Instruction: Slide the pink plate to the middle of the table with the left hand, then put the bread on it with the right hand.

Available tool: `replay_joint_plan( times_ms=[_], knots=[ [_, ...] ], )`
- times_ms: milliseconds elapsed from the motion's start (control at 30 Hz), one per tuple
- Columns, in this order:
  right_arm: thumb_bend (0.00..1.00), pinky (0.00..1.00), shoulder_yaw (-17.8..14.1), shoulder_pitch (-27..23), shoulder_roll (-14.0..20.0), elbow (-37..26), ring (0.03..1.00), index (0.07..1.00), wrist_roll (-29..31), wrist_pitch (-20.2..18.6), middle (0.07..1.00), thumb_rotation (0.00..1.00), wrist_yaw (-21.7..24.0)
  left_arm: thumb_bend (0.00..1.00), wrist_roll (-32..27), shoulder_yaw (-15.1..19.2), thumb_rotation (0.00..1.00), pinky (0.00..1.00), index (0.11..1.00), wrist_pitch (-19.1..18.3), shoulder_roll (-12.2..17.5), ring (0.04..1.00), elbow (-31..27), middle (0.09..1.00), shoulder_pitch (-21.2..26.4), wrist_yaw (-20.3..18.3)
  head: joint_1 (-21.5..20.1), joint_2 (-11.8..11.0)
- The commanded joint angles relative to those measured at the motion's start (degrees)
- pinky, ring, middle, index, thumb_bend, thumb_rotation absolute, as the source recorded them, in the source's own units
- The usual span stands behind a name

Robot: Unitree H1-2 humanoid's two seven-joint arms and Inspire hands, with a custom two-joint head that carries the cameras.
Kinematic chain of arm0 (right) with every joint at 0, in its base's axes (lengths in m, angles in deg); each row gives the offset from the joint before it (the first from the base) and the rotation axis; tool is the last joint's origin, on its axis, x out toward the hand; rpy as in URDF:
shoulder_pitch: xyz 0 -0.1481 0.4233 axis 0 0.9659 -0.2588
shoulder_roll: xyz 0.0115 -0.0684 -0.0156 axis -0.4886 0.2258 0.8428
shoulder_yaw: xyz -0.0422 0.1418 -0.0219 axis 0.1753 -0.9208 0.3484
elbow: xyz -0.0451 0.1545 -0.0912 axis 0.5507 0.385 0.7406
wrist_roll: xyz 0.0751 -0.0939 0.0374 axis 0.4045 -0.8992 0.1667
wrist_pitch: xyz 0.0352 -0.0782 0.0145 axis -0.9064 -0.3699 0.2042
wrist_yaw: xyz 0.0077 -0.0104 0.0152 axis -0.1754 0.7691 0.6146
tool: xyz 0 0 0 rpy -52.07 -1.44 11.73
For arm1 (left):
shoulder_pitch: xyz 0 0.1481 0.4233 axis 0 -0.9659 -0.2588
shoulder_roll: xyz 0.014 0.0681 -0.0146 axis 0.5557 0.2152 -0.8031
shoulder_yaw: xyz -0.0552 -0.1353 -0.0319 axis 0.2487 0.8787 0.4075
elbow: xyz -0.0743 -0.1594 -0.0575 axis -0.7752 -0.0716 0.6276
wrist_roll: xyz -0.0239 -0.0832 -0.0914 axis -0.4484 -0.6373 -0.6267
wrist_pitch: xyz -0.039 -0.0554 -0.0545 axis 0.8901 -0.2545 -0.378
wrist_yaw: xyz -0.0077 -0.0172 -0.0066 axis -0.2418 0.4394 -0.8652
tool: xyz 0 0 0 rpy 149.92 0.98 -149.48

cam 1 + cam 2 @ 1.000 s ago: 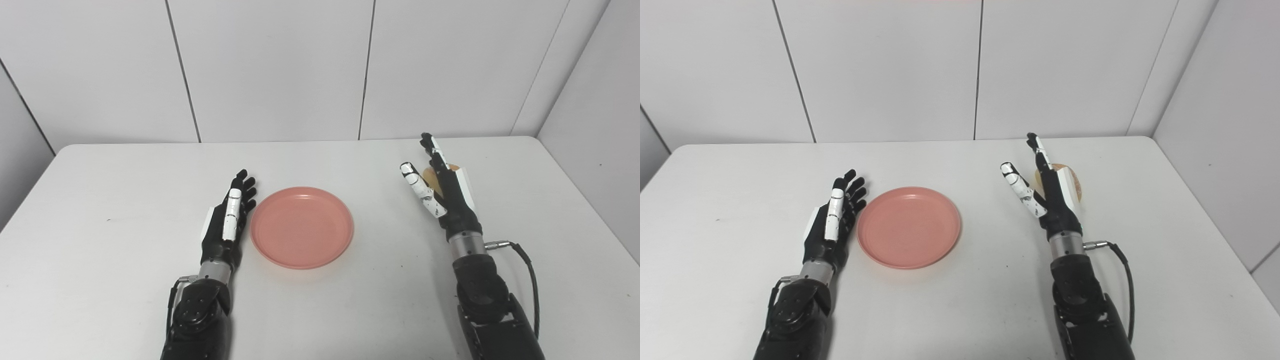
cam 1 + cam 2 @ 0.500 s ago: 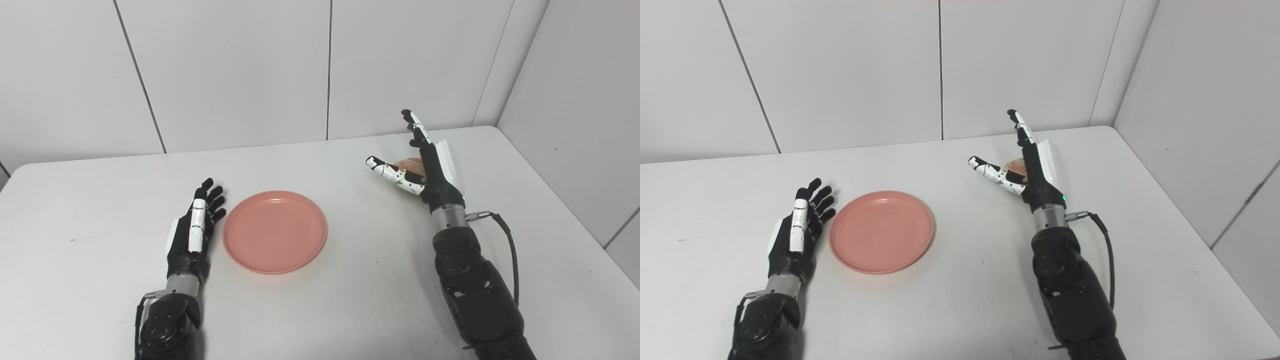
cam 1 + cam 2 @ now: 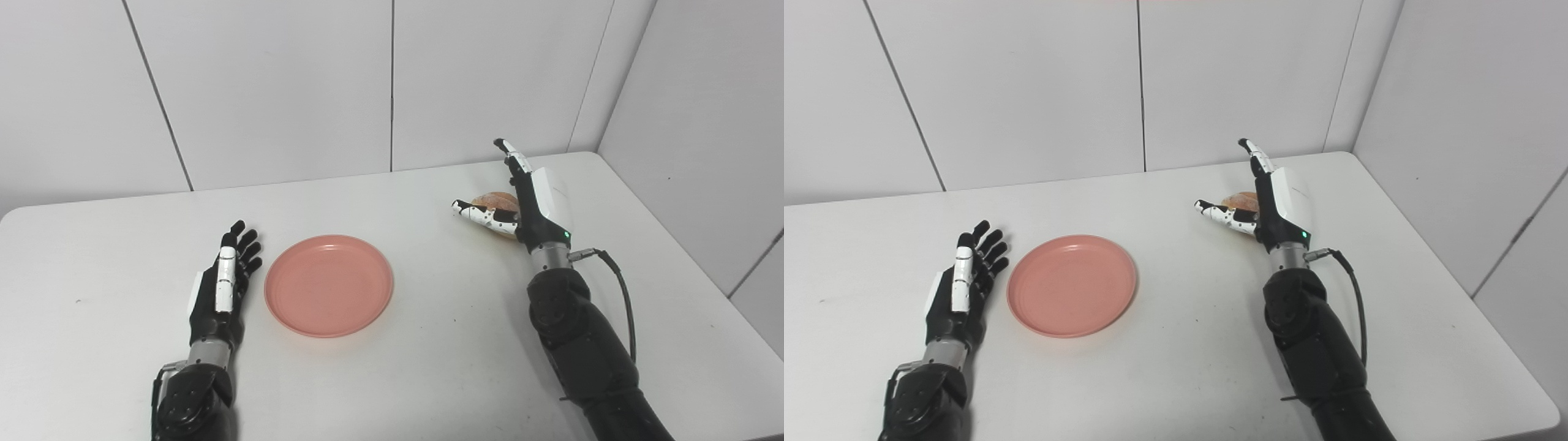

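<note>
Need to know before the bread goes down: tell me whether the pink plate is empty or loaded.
Empty. The pink plate shows a bare inner surface; the bread lies on the table by the right hand.

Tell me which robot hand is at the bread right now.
The right robot hand: its thumb and fingers bracket the bread, not visibly closed on it. The left robot hand lies open beside the pink plate.

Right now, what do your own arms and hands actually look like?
Both arms are bulky glossy black shells ending in a silver metal wrist ring. The left hand has black fingers with one white strip. The right hand carries a white back panel, white speckled thumb and a small green light. A black cable loops from its wrist.
</note>
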Motion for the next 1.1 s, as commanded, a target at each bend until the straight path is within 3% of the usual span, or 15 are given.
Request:
replay_joint_plan(
  times_ms=[0, 300, 500, 733, 900, 1067],
  knots=[
    [0.83, 0.73, -0.06, -3.33, 1.31, -0.24, 0.842, 0.894, -0.57, -0.66, 0.895, 0.42, -1.24, 0.59, -0.38, 0.10, 1.00, 0.92, 0.920, 0.11, 0.28, 0.924, 0.07, 0.923, 1.11, -0.57, 0.08, -0.05],
    [0.82, 0.76, 1.96, -3.90, 3.08, 2.52, 0.856, 0.902, -1.80, -5.32, 0.889, 0.39, 1.51, 0.59, 0.03, -0.22, 1.00, 0.91, 0.915, -0.10, 0.05, 0.922, -1.03, 0.919, 0.64, -0.31, 0.37, 0.08],
    [0.79, 0.79, 3.29, -4.73, 4.03, 6.28, 0.857, 0.892, -2.38, -4.48, 0.880, 0.37, 0.67, 0.57, -0.57, -0.14, 1.00, 0.92, 0.917, -0.02, -0.05, 0.927, -1.67, 0.923, 0.38, -0.65, 0.38, 0.28],
    [0.65, 0.70, 3.06, -5.34, 3.85, 10.02, 0.808, 0.849, -1.17, -3.18, 0.853, 0.17, -1.25, 0.57, -0.26, -0.24, 1.00, 0.91, 0.908, -0.04, -0.05, 0.917, -2.23, 0.912, 0.10, -0.46, 0.47, 0.80],
    [0.51, 0.59, 3.21, -5.58, 4.04, 12.09, 0.711, 0.792, -0.21, -0.38, 0.790, 0.03, -3.72, 0.57, 0.25, -0.44, 1.00, 0.90, 0.904, -0.92, -0.06, 0.915, -2.84, 0.910, -0.03, -0.04, 0.47, 1.10],
    [0.44, 0.46, 3.02, -5.49, 3.70, 12.70, 0.588, 0.745, 0.89, 0.94, 0.707, 0.00, -6.21, 0.55, 0.21, -0.55, 1.00, 0.91, 0.906, -1.42, -0.09, 0.918, -3.45, 0.912, -0.20, 0.06, 0.59, 1.23]
  ],
)
